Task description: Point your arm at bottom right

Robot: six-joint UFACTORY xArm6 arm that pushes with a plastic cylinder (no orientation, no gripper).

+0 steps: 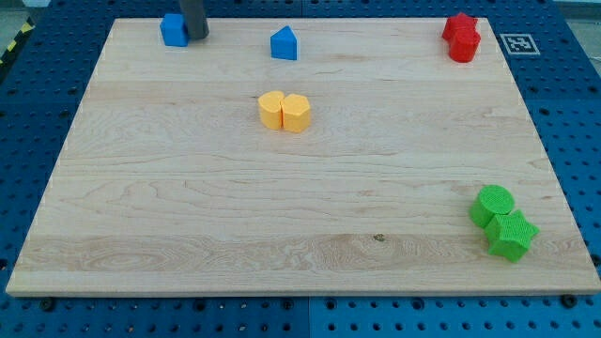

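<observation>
My tip (196,37) stands at the view's top left on the wooden board (188,207), touching the right side of a blue cube (173,30). A blue house-shaped block (284,43) lies to the tip's right along the top edge. Two yellow blocks (284,111) sit side by side near the upper middle. A red star (460,27) and a red cylinder (463,47) sit together at the top right. A green cylinder (492,204) and a green star (512,234) sit together at the bottom right, far from the tip.
The board lies on a blue perforated table (573,113). A black-and-white marker tag (518,43) sits just off the board's top right corner.
</observation>
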